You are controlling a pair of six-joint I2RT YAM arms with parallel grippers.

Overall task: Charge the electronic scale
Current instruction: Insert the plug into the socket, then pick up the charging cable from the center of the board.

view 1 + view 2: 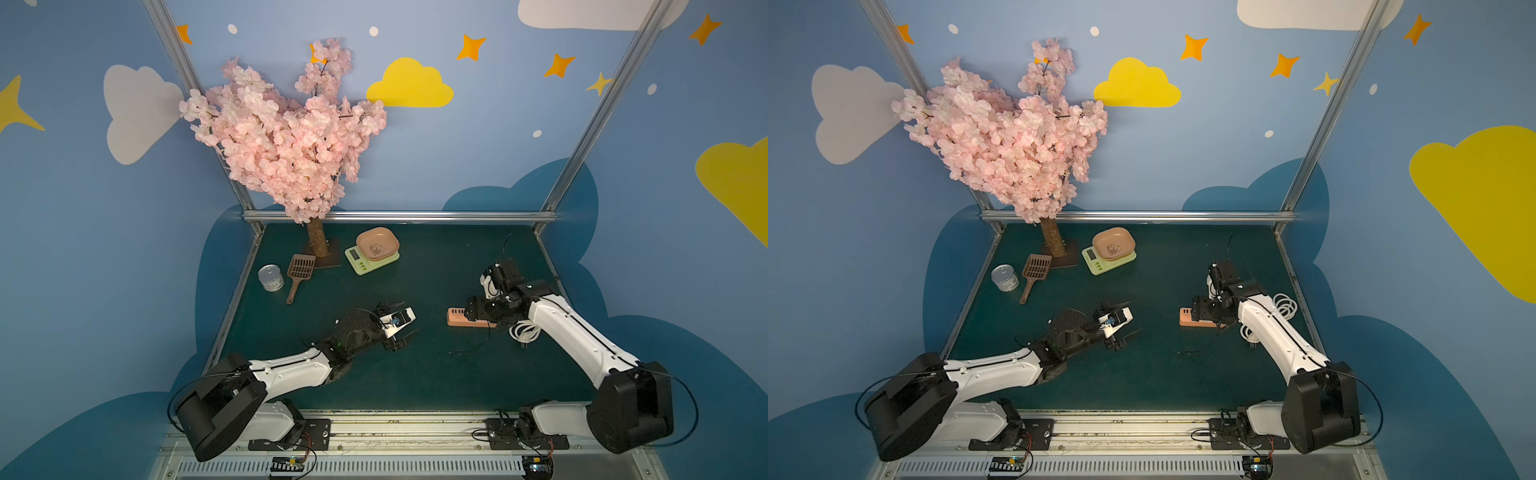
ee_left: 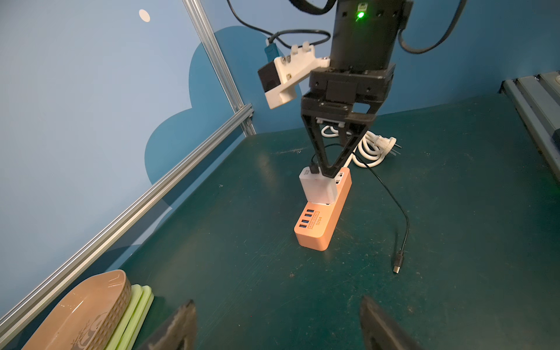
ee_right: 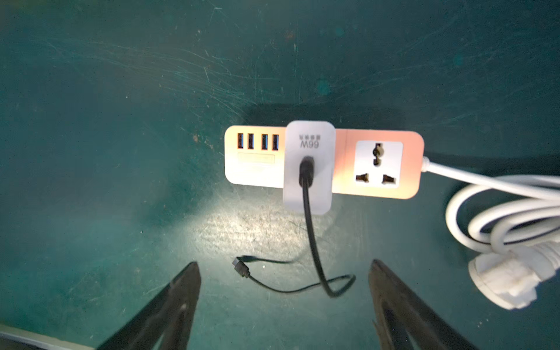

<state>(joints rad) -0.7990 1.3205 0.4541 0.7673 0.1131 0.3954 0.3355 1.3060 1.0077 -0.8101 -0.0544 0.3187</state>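
Hovering: left gripper, right gripper both spread, empty. That electronic scale looks light, rigid; I'd brace its low sides.

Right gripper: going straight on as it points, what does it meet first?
Probably the white charger on the power strip; the right gripper points down right above it, though the gap is unclear.

The tabletop is scratched and matt, the power strip and electronic scale smooth plastic.
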